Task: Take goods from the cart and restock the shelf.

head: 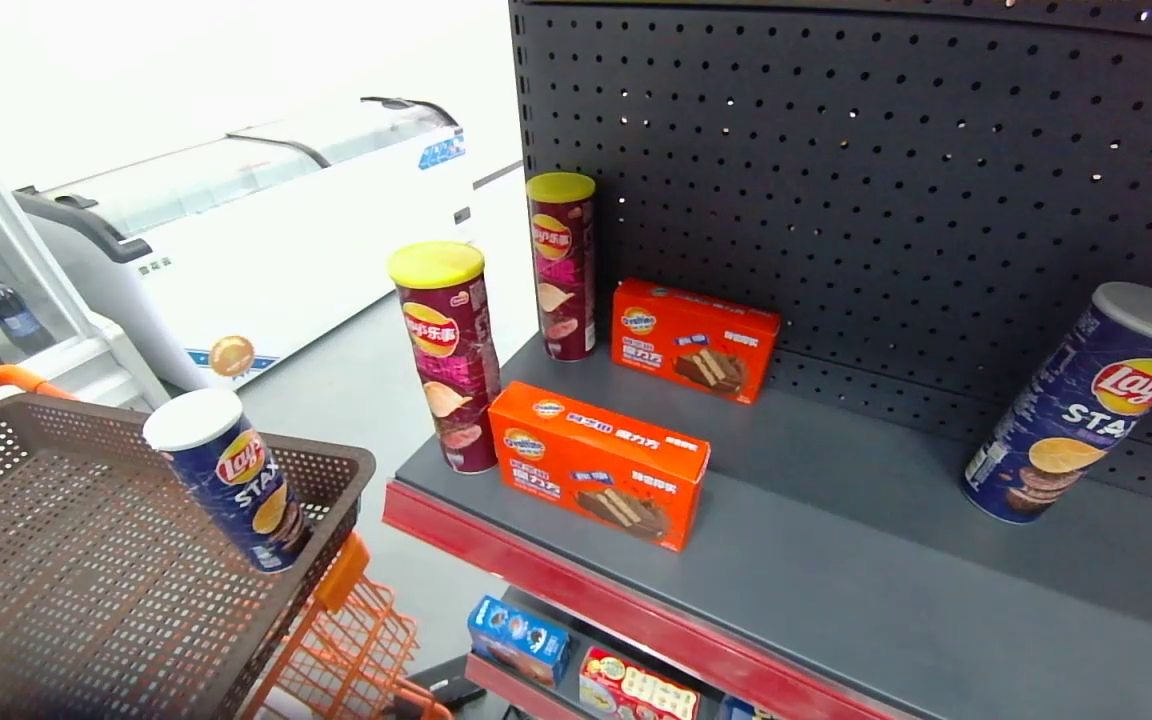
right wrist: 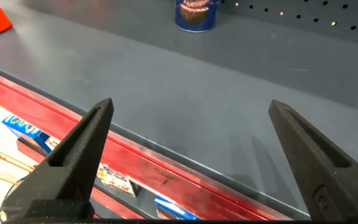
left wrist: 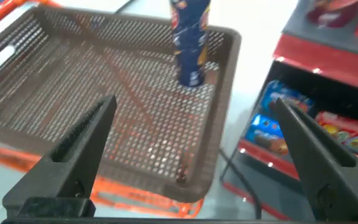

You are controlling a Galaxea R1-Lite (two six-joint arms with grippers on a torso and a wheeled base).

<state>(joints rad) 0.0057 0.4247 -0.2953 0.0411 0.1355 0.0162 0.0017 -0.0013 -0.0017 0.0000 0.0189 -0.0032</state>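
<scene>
Shop aisle, with a white chest freezer [head: 266, 230] behind and a black pegboard back panel [head: 886, 150] rising over the grey metal shelf [head: 836, 580]. Off the shelf's left end, a brown perforated plastic basket [head: 56, 560] on an orange wire cart [head: 356, 640].

Standing in the basket's corner nearest the shelf, close to the rim: a blue cylindrical chip can with a white lid [head: 226, 480], apparently the last item to take. Long axis upright, leaning slightly in the head view, probably a lens effect rather than a true tilt.

Left gripper [left wrist: 192, 106]: fingers spread wide, nothing between them, hovering just short of the basket's near side. From the left wrist, that same can [left wrist: 190, 43] straight ahead on the line between the two fingers, well apart from the tips. Judged the nearer arm for the pick, with a forward reach and a side-on grasp across the upright body.

Right gripper [right wrist: 191, 107]: likewise spread and holding nothing, above the shelf's front edge and its red strip [right wrist: 166, 165]. Beyond it, toward the back edge, a second blue chip can [right wrist: 196, 14] already stocked.

Toward the shelf's left end: two maroon cans with yellow lids [head: 446, 355] and two flat orange boxes [head: 596, 465].

Given by the head view: the whole basket-to-shelf layout and the grey stretch between boxes and stocked can, a likely landing place. Given by the left wrist view instead: the can's alignment with the fingers.
</scene>
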